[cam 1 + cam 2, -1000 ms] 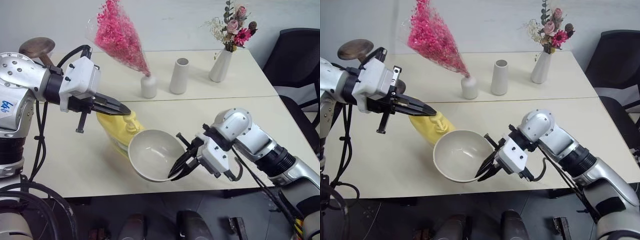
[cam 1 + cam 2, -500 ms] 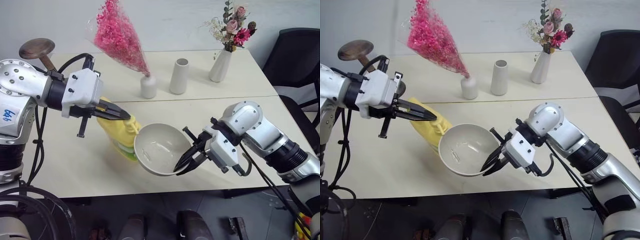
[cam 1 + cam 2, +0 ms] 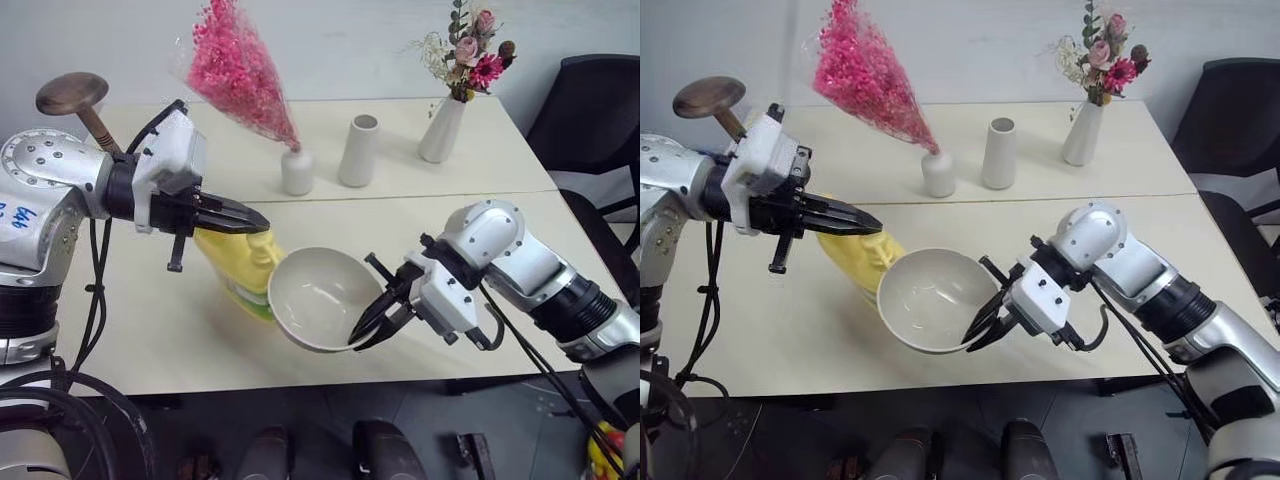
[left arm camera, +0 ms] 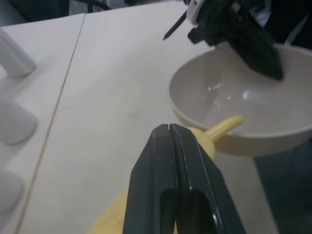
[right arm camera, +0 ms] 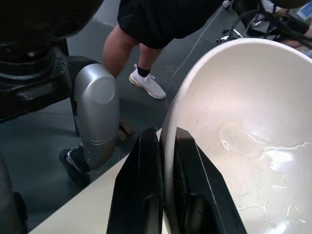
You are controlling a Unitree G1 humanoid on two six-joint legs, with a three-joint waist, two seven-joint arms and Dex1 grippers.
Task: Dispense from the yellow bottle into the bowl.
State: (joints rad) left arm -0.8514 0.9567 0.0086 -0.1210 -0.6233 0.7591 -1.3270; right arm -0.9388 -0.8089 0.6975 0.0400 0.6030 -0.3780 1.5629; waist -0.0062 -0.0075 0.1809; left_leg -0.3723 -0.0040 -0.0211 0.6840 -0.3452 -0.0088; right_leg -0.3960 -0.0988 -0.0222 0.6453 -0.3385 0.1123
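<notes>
- Behind both pincers, a pink dried bouquet (image 3: 238, 72), a white cylinder vase (image 3: 358, 151) and a flower vase (image 3: 443, 128) stand on the desk (image 3: 420, 225).
- The left pincer (image 3: 258, 222), clenched empty, sits on the pump of the yellow bottle (image 3: 240, 270).
- The right pincer (image 3: 362, 338) grasps the rim of the bowl (image 3: 312, 298), tilted beside the bottle, wet inside.

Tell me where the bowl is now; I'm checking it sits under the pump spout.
The bowl is near the table's front edge, centre of the head views, tilted, its rim pinched by the right gripper, right beside the yellow bottle.
</notes>
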